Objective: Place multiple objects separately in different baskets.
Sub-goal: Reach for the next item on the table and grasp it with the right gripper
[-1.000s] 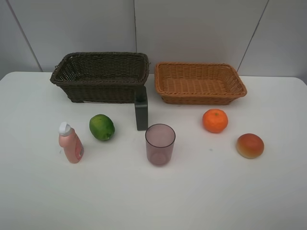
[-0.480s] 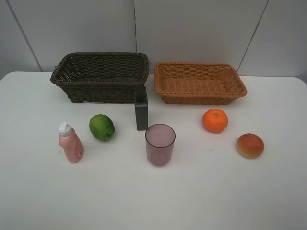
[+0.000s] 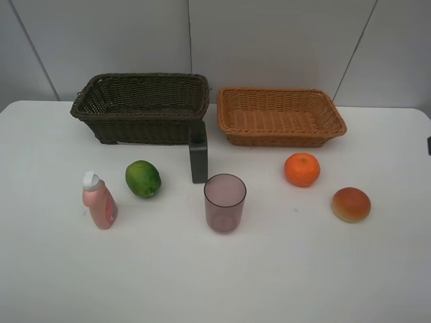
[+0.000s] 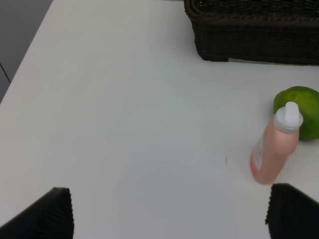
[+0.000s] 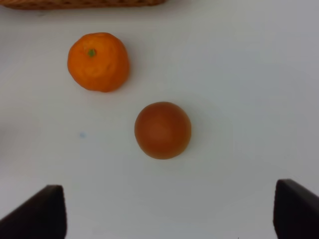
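Left fingers (image 4: 50, 216): spread wide over bare white surface (image 3: 215, 282), gripping nothing. Pink bottle (image 4: 275, 149): white cap, upright, just ahead of one left fingertip and outside the gap. Green fruit (image 4: 301, 109): round, glossy, just beyond the bottle. Dark brown basket (image 4: 254, 30): rectangular wicker, deep, well ahead of the left fingers. Right fingers (image 5: 42, 214): spread wide, gripping nothing. Peach (image 5: 163, 130): red-orange, smooth, ahead of the right fingers and in line with the gap between them, not touched. Orange (image 5: 98, 61): dimpled skin, green stem spot up, farther ahead and apart from the peach. Tan basket (image 5: 79, 4): light orange wicker, shallow, its edge beyond the orange. Purple cup (image 3: 225, 202): translucent, upright, mid-surface, shown by neither wrist camera. Dark green bottle (image 3: 199, 158): upright beside the dark brown basket's corner.
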Robot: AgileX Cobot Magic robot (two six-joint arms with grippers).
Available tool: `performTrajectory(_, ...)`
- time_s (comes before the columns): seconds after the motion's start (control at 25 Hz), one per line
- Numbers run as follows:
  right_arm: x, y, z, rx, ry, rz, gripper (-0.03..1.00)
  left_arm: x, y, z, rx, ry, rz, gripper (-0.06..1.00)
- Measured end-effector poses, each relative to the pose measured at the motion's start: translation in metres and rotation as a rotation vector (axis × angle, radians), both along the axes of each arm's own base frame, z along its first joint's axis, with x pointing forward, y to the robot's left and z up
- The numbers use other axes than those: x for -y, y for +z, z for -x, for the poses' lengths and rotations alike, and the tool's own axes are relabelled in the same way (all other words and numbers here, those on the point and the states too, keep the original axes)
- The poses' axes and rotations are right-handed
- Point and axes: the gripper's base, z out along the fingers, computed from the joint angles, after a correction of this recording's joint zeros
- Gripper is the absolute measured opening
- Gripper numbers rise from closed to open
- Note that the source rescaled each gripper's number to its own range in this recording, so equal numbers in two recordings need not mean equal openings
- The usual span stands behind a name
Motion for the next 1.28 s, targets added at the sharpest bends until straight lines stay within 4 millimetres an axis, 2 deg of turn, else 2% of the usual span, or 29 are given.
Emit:
performTrajectory(0.12,0.001,-0.007,-0.024,-0.078,-0.001,0.026,0.85,0.0,0.0,0.0,0.0,0.0,0.0,1.0)
performTrajectory(0.24,0.002,-0.023,-0.047,-0.164,0.002,0.048,0.85,0.0,0.0,0.0,0.0,0.0,0.0,1.0)
performTrajectory(0.52,0.001,-0.057,-0.086,-0.258,-0.003,0.044,0.85,0.0,0.0,0.0,0.0,0.0,0.0,1.0)
performTrajectory(0.88,-0.018,-0.093,-0.113,-0.334,0.079,0.06,0.85,0.0,0.0,0.0,0.0,0.0,0.0,1.0)
performTrajectory(1.28,-0.02,-0.14,-0.135,-0.448,0.104,0.097,0.85,0.0,0.0,0.0,0.0,0.0,0.0,1.0)
